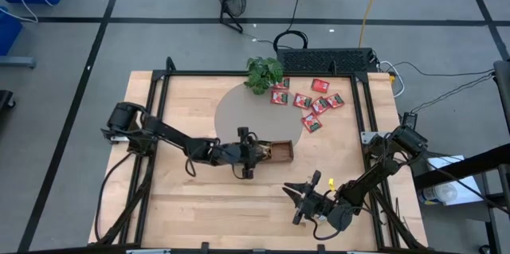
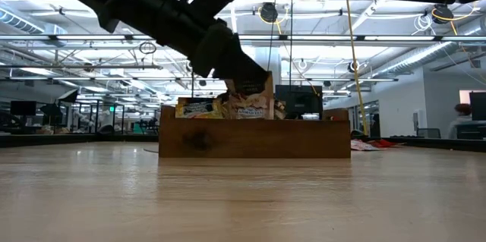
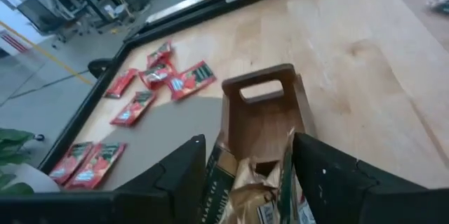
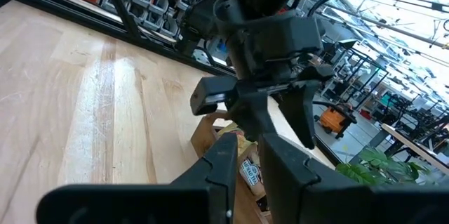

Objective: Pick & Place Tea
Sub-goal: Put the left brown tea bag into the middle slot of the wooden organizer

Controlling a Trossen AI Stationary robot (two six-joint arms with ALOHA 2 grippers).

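Observation:
A small wooden tray (image 1: 280, 152) stands near the middle of the table, on the edge of a round grey mat (image 1: 235, 115). Beige and yellow tea packets (image 2: 247, 102) stand upright in it. My left gripper (image 3: 245, 175) hovers open over the tray's left end, its fingers on either side of the packets (image 3: 242, 185); I cannot tell whether they touch. Several red tea packets (image 1: 311, 101) lie flat at the table's far right. My right gripper (image 1: 301, 197) waits slightly open near the front edge, facing the tray (image 4: 210, 136).
A leafy potted plant (image 1: 263, 72) stands at the mat's far edge, beside the red packets (image 3: 161, 76). The tray's far end wall has a handle slot (image 3: 259, 89). A black frame (image 1: 159, 87) borders the table. Bare wood lies to the left and front of the tray.

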